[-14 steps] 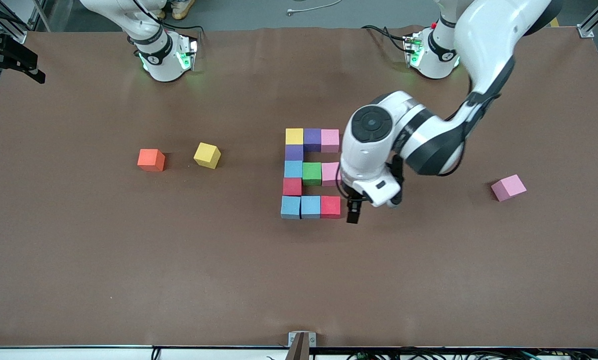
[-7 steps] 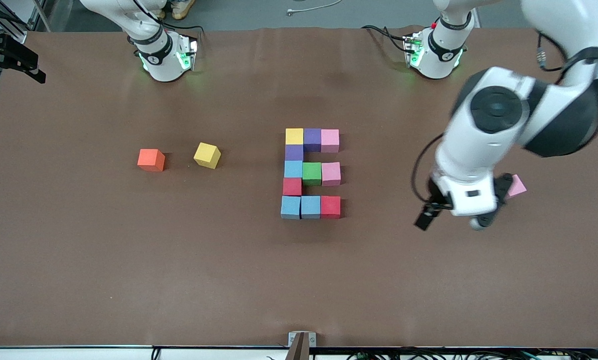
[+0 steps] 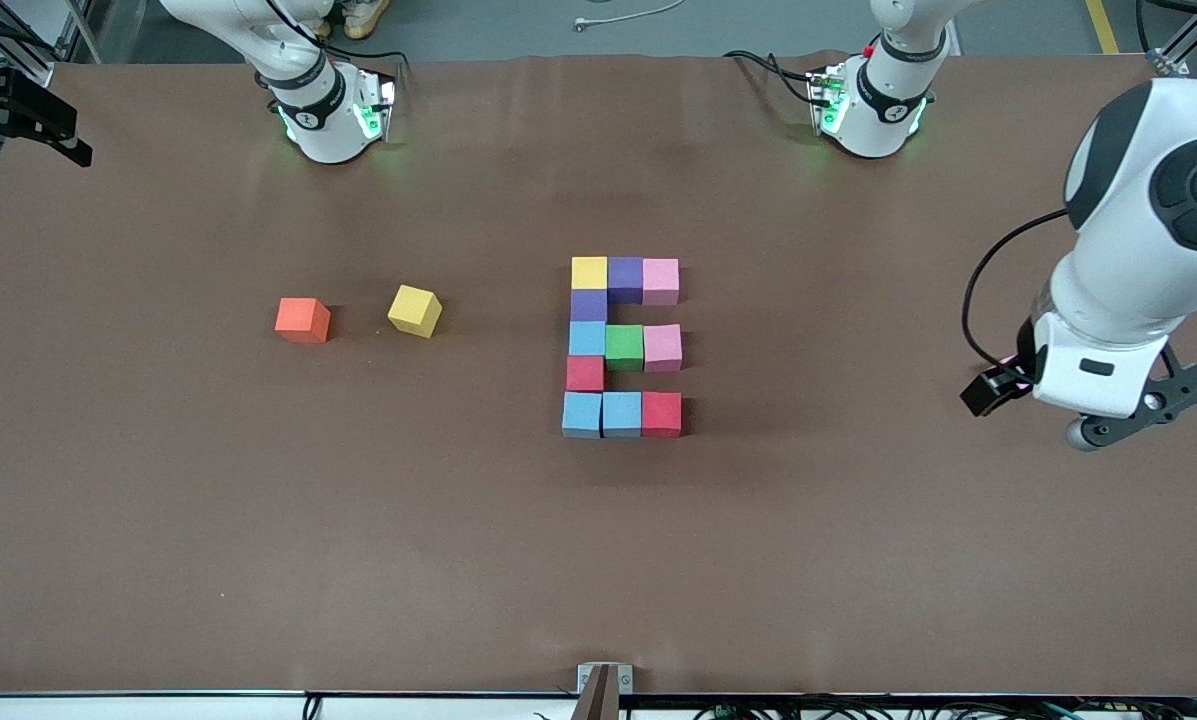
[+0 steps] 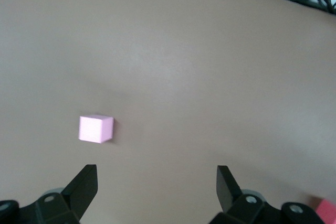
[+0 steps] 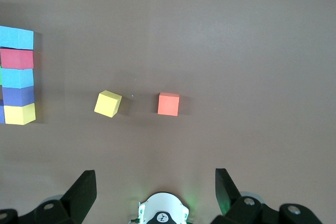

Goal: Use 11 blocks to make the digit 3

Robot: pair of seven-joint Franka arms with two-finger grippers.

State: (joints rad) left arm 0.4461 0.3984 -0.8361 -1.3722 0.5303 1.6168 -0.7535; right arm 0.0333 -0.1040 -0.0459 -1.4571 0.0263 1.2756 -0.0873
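The blocks stand touching in the digit 3 (image 3: 622, 345) at the table's middle, like an "E": yellow (image 3: 589, 272), purple and pink in the row nearest the bases, light blue, green (image 3: 624, 347) and pink in the middle row, two light blue and red (image 3: 661, 413) nearest the front camera. Single purple and red cubes join the rows. My left gripper (image 3: 998, 388) (image 4: 156, 182) hangs open and holds nothing, over the table at the left arm's end. My right gripper (image 5: 155, 184) is open and empty high to the side of its own base, at the left edge of the front view.
A loose pink cube (image 4: 95, 128) lies on the table just off the left gripper's fingers, mostly hidden under that arm in the front view. A loose yellow cube (image 3: 415, 310) (image 5: 108, 103) and an orange cube (image 3: 302, 320) (image 5: 168, 104) sit toward the right arm's end.
The left arm has swung from beside the figure out to the left arm's end of the table, over the loose pink cube. The blocks have not moved.
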